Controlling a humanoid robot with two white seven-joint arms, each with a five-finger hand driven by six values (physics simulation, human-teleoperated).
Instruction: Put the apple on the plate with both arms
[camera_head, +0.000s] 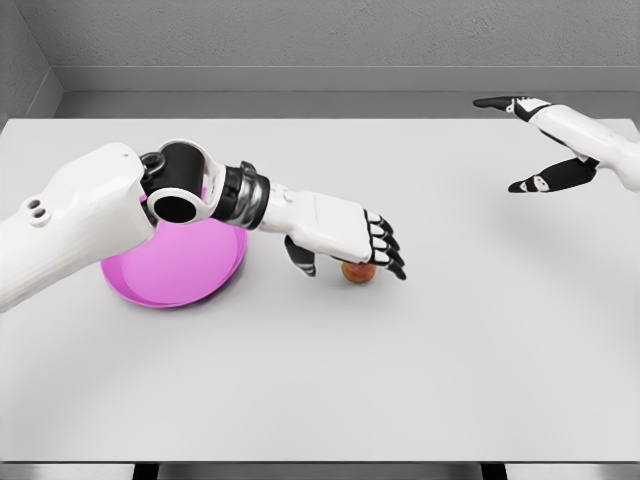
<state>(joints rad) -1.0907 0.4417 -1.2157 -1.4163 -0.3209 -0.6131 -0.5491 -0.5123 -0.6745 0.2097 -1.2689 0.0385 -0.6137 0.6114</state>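
Grey table (450, 380): apple (358, 272) under left robot hand (345, 232) fingertips, beside plate (175, 270).

One apple (358, 272), small and reddish, partly hidden under fingers. One plate (175, 270), pink and round, partly covered by an arm. One desk (450, 370), white. Two arms, both white. Two hands: left hand (345, 240) over the apple, right hand (540, 140) well apart at the far right edge.
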